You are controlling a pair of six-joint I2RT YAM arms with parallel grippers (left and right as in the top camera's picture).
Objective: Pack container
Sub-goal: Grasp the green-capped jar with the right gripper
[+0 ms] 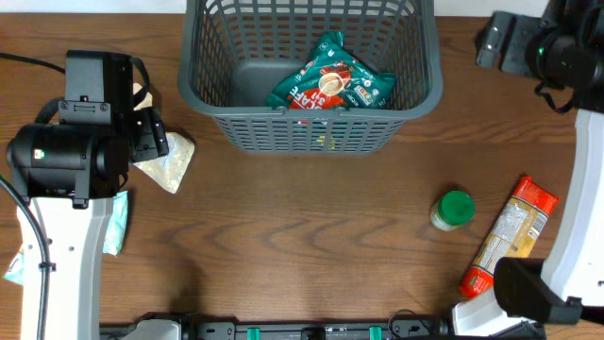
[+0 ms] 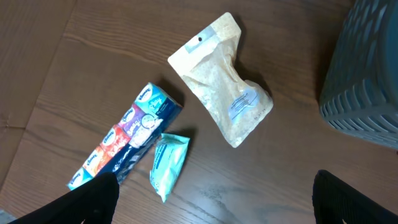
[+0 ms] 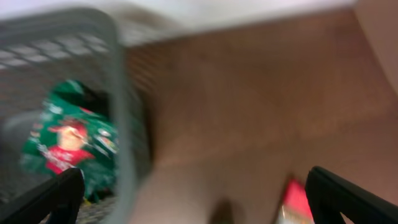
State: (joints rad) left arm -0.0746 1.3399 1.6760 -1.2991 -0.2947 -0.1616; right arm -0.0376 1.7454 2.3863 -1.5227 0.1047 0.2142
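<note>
- The container (image 1: 283,130) stands at the far edge of the bench (image 1: 283,236), and a green snack packet (image 1: 330,80) lies inside it.
- The left pincer (image 2: 214,202) hangs left of the container with jaws wide and empty, near a pale grain pouch (image 2: 227,81).
- The right pincer (image 3: 199,202) is just right of the container, also wide and empty.
- A green-lidded jar (image 1: 454,210) stands near-right of the container.
</note>
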